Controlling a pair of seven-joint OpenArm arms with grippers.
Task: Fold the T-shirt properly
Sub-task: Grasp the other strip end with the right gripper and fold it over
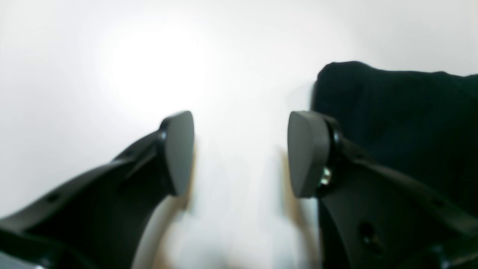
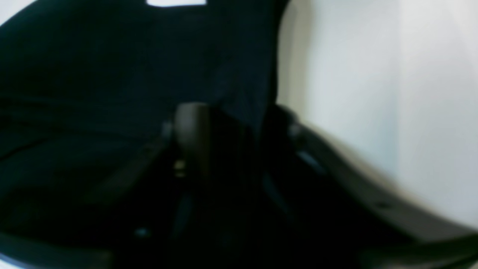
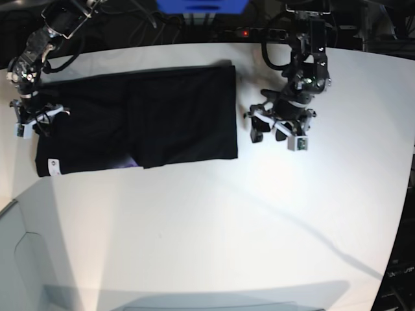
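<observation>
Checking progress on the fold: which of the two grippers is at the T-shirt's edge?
The right gripper, at the black T-shirt; the left gripper hovers open over bare table.

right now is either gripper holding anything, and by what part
The right gripper has its jaws around the edge of the black T-shirt at one end, but a firm grip cannot be told. The left gripper is open over bare table, holding nothing.
</observation>
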